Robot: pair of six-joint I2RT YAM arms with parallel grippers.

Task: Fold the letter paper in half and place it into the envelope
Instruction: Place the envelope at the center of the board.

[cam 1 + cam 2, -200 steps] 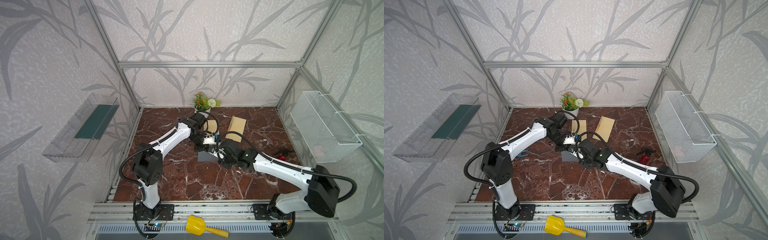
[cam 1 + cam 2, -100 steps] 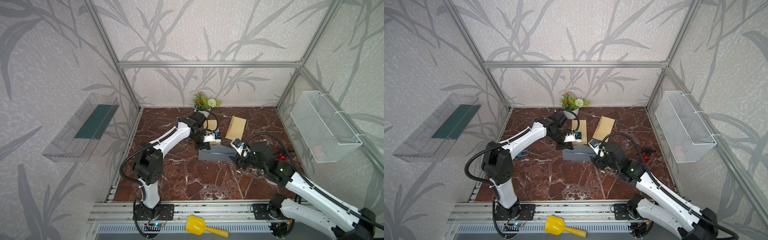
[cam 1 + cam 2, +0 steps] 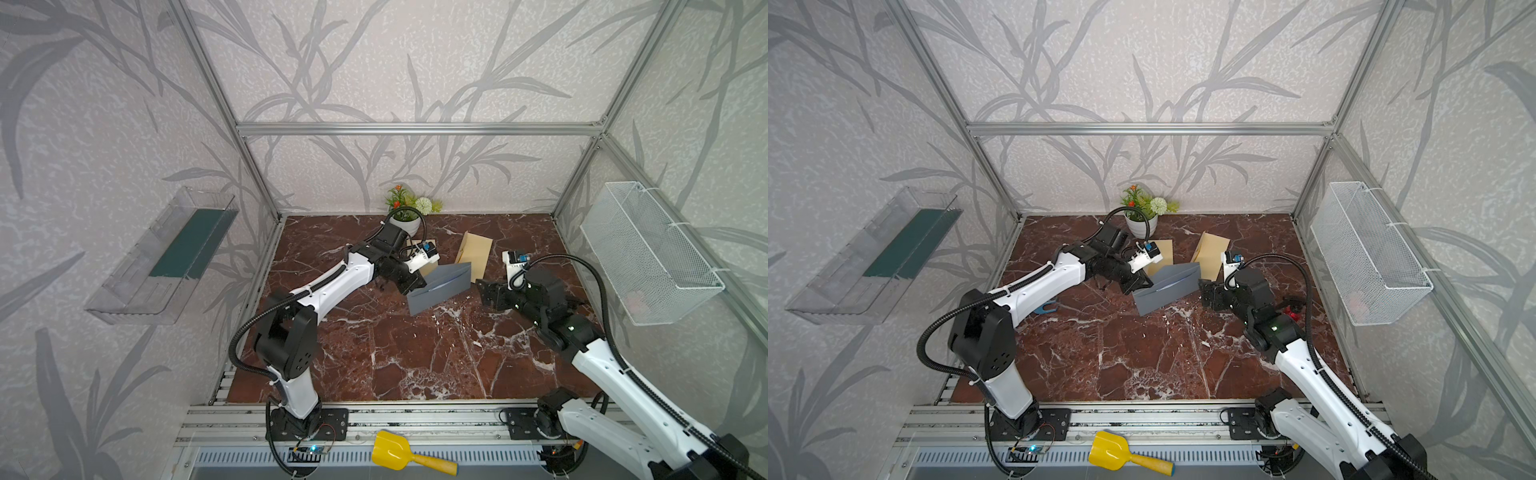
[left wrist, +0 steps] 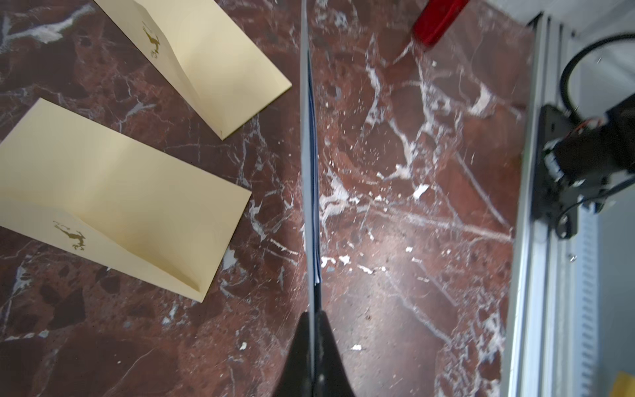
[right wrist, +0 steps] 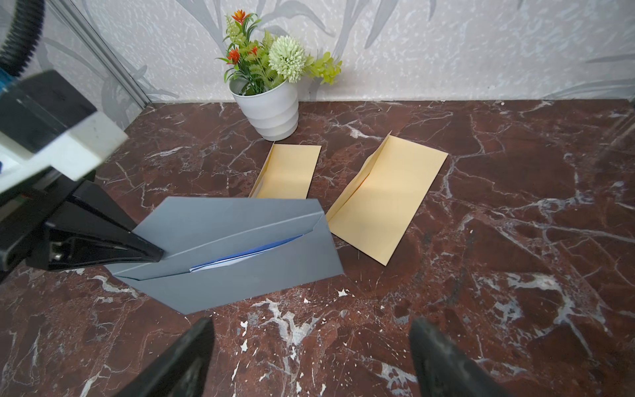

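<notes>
A: Where is the letter paper (image 5: 247, 258)?

B: Inside the grey envelope (image 5: 240, 275) — a blue-and-white edge of it shows in the slot under the flap.

A: And the envelope itself?

B: Your left claw (image 5: 151, 252) is pinched tight on one end of it, holding it on edge and tilted. I can't tell whether its low corner touches the marble table (image 5: 498, 282).

A: What about my right claw?

B: Your right claw (image 5: 309, 330) has its jaws spread wide with nothing between them. It is near the envelope's free end, facing it but not touching.

A: Anything else around?

B: Past the grey envelope from your right claw, a cream envelope (image 5: 288, 172) and a second cream envelope (image 5: 385, 199) lie on the marble with their flaps raised. Beyond those stands a white plant pot (image 5: 271, 110) — right against the back wall.
</notes>
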